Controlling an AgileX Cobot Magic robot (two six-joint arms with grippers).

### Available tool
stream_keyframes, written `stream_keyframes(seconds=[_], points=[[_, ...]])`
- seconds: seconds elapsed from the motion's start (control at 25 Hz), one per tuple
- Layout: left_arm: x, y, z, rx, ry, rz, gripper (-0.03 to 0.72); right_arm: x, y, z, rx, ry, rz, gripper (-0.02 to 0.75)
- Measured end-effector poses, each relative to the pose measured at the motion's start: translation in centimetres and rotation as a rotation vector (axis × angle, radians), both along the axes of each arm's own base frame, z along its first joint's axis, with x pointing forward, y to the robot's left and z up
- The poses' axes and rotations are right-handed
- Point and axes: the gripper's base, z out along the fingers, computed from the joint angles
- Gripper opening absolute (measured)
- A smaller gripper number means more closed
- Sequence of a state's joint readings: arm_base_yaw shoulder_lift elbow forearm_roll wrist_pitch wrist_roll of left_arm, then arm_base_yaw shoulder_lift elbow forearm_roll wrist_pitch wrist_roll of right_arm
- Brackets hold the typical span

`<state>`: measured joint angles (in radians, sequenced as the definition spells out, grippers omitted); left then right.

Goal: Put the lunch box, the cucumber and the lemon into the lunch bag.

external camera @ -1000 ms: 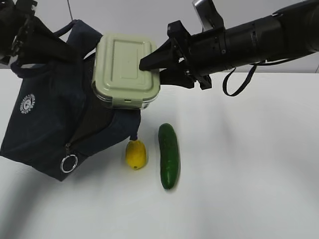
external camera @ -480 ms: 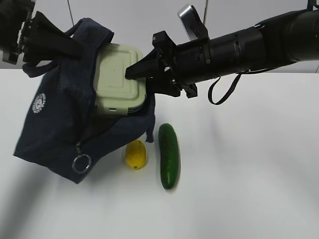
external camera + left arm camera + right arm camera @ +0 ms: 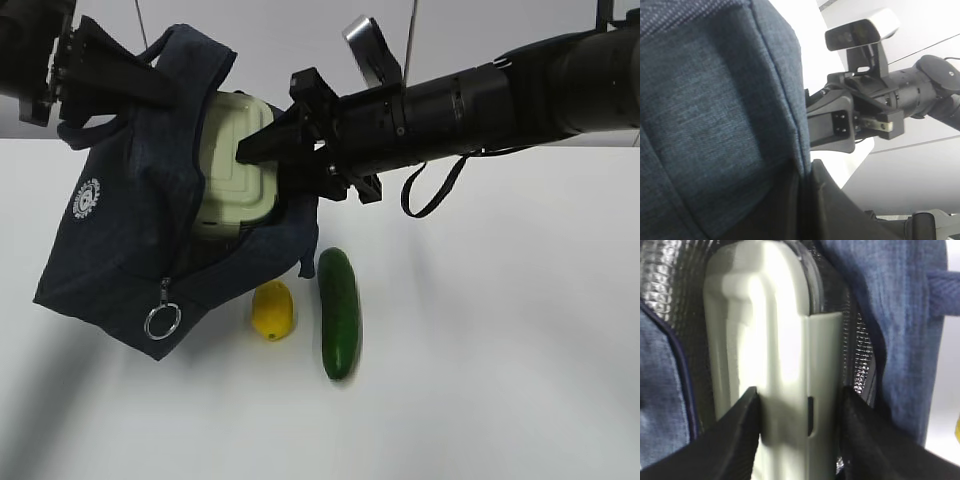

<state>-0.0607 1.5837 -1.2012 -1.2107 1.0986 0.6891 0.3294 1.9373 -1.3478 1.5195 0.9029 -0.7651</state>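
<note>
Meanwhile, cucumber (image 3: 338,312) lengthwise (lemon (image 3: 272,309) beside)

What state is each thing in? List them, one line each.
lunch bag: unzipped, mouth open, held up off the table by the left gripper.
lunch box: lid on, partway inside the bag, clamped in the right gripper.
lemon: lying on the table, untouched.
cucumber: lying beside the lemon, untouched.

White table (image 3: 500,380), pale wall (image 3: 290,40) behind.
</note>
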Motion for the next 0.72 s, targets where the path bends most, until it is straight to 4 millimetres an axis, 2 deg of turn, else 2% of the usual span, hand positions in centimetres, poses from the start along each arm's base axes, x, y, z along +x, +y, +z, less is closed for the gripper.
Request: stream_keyframes(seconds=[0.16,0.52,0.72], points=[[0.6,-0.4,-0.9,-0.015,0.017,-0.008,-0.006,0.3,0.1,-1.0,-0.012,0.012,-0.001,0.344],[2.0,-1.0,-2.7,-0.041,0.028,-0.002,-0.006,0.9,-0.1,-1.4,-0.054,-0.039,-0.051,0.344],[2.8,-1.1,-4.0,-0.058,0.046,0.002,-0.006,1.2,0.4,-2.6,-0.051,-0.018,-0.062,0.344]])
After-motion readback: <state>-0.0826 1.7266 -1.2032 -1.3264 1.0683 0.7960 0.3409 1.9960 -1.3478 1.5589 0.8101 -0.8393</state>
